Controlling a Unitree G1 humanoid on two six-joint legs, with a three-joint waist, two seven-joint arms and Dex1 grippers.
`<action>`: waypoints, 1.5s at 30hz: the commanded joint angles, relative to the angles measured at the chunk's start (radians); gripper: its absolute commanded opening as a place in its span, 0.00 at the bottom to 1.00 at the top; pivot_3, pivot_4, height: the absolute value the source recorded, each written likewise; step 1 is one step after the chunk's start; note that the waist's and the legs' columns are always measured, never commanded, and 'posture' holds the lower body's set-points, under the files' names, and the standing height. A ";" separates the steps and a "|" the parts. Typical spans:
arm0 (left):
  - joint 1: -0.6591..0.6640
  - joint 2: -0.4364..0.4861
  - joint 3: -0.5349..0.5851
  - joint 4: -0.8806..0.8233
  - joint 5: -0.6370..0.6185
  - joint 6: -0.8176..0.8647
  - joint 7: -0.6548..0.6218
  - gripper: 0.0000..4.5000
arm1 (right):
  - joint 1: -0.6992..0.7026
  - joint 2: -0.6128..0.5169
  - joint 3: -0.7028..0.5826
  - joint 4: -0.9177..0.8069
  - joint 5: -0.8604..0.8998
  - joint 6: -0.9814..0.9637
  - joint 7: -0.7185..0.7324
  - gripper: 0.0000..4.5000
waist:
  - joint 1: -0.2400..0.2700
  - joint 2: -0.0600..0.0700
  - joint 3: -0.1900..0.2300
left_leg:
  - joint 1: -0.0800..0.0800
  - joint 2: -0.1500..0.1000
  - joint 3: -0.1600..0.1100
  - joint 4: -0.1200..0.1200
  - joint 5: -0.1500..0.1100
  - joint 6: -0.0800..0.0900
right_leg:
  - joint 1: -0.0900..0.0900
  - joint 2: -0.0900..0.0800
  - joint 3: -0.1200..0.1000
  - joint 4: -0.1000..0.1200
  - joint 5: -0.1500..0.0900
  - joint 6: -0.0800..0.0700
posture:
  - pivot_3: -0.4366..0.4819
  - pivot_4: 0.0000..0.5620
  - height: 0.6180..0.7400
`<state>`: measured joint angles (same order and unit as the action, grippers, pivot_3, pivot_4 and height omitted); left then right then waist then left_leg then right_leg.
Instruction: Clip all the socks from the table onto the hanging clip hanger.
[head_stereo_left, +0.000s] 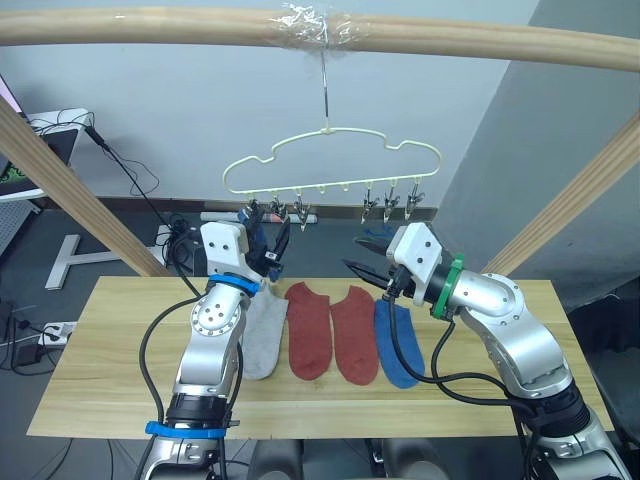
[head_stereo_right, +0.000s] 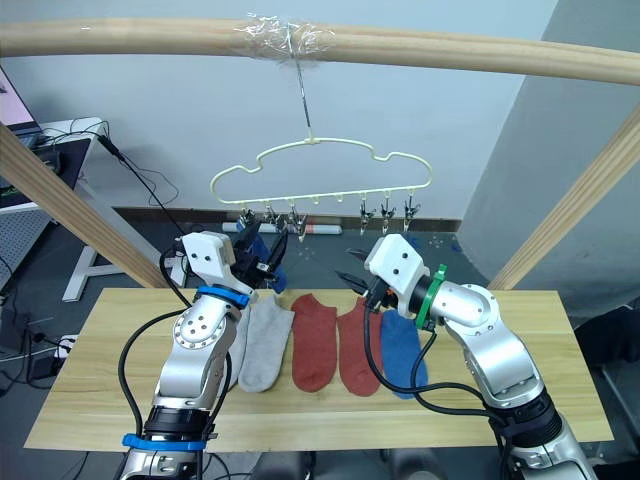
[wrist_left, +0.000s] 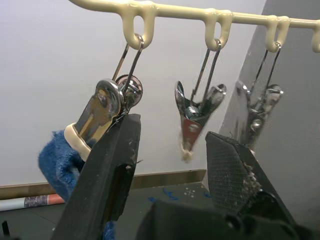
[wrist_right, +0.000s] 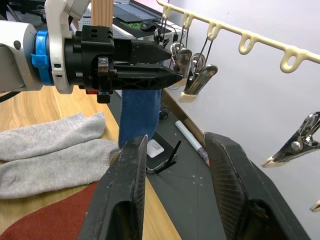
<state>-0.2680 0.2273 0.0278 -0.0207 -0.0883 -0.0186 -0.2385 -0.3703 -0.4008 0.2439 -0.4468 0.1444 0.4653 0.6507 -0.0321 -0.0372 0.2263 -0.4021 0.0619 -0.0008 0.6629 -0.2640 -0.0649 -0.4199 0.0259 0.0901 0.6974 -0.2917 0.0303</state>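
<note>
At the clip hanger (head_stereo_left: 330, 165), our left gripper (wrist_left: 170, 165) stands open beside the end clip (wrist_left: 102, 112) biting a blue sock (wrist_right: 140, 112); our right gripper (wrist_right: 175, 185) open, empty; next, we judge, a table (head_stereo_left: 100, 380) sock

Ahead of me at twelve o'clock runs a pale white wall (head_stereo_left: 200, 110), meeting a grey wall panel (head_stereo_left: 540, 130) toward two o'clock. A thick wooden bar (head_stereo_left: 480, 40) crosses overhead on slanted wooden posts (head_stereo_left: 70, 180). The floor (head_stereo_left: 60, 215) is dark grey, with black cables (head_stereo_left: 130, 175) and a white desk leg (head_stereo_left: 75, 255) at ten o'clock.
</note>
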 joint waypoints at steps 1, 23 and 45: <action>-0.015 -0.002 0.000 -0.021 0.006 -0.022 -0.003 0.53 | -0.023 0.005 -0.023 -0.020 0.032 -0.029 0.015 0.41 | 0.000 0.000 0.000 | 0.000 0.000 0.000 0.000 0.000 0.000 | 0.000 0.000 0.000 0.000 0.000 0.000 | 0.46 0.41 0.67; -0.055 -0.012 -0.008 -0.053 0.018 -0.011 0.014 0.53 | -0.044 -0.005 -0.037 0.015 0.066 -0.064 0.051 0.41 | 0.001 0.000 0.000 | 0.000 0.000 0.000 0.000 0.000 0.000 | 0.000 0.000 0.000 0.000 0.000 0.000 | 0.46 0.40 0.67; -0.083 -0.018 -0.007 -0.051 0.020 -0.002 0.010 0.00 | -0.030 -0.009 -0.026 0.019 0.081 -0.057 0.060 0.41 | 0.001 0.000 0.000 | 0.000 0.000 0.000 0.000 0.000 0.000 | 0.000 0.000 0.000 0.000 0.000 0.000 | 0.47 0.38 0.67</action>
<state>-0.3388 0.2034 0.0142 -0.0299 -0.0706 -0.0096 -0.2288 -0.4084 -0.4099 0.2206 -0.3886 0.2151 0.4071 0.7148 -0.0312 -0.0375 0.2264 -0.4022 0.0618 -0.0010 0.6629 -0.2640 -0.0649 -0.4198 0.0258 0.0898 0.6975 -0.2916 0.0303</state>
